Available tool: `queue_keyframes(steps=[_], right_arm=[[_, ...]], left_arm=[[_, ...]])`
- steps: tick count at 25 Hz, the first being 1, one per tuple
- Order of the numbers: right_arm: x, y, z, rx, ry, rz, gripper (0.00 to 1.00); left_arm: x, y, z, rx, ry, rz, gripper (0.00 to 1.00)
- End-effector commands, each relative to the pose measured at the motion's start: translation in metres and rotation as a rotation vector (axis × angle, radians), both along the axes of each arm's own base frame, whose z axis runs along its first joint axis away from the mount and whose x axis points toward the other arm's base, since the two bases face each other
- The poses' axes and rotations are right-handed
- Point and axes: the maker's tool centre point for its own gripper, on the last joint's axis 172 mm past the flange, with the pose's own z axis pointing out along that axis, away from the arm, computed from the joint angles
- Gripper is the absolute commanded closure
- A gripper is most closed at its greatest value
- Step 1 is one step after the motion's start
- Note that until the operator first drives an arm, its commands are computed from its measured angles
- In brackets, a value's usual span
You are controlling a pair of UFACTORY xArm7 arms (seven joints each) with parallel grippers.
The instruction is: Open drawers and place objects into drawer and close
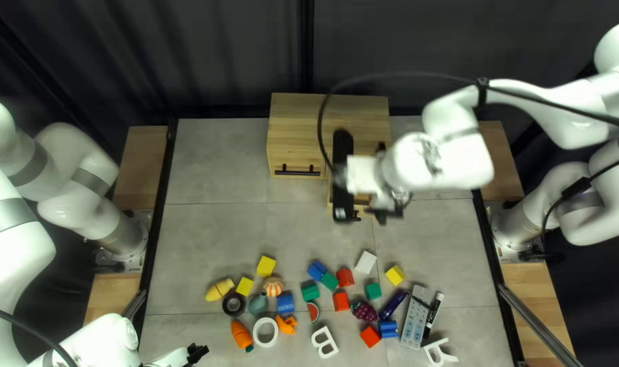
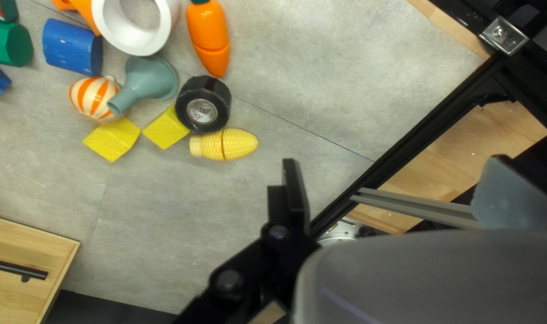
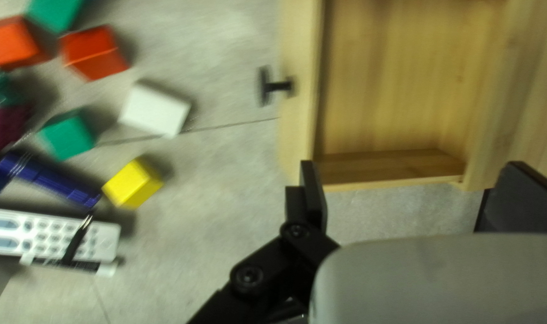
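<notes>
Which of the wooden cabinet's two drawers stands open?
The right-hand drawer in the top left view: it is pulled out, its inside showing; the left-hand drawer is shut.

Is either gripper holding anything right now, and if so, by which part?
Nothing is held. The left gripper is open and empty; the right gripper is open near the pulled-out drawer, whose handle stands away from its fingers.

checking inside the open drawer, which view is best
Right wrist view: it looks into the open drawer, showing its floor. In the top left view my right arm mostly covers it; the left wrist view lacks it.
</notes>
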Motion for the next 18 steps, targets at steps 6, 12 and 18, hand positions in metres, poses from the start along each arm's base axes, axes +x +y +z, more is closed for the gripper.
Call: queue_keyframes(steps=[6, 12, 18], right_arm=[[-0.013, 0.031, -0.008, 0.005, 0.066, 0.044, 0.00], [-0.009, 0.040, -0.020, -0.017, 0.052, 0.159, 0.00], [-0.040, 0.083, -0.041, -0.010, 0.038, 0.355, 0.00]], left_arm=[[0.000, 0.000, 0.000, 0.000, 0.000, 0.000, 0.00], [0.000, 0.000, 0.000, 0.000, 0.000, 0.000, 0.00], [0.000, 0.000, 0.000, 0.000, 0.000, 0.000, 0.00]])
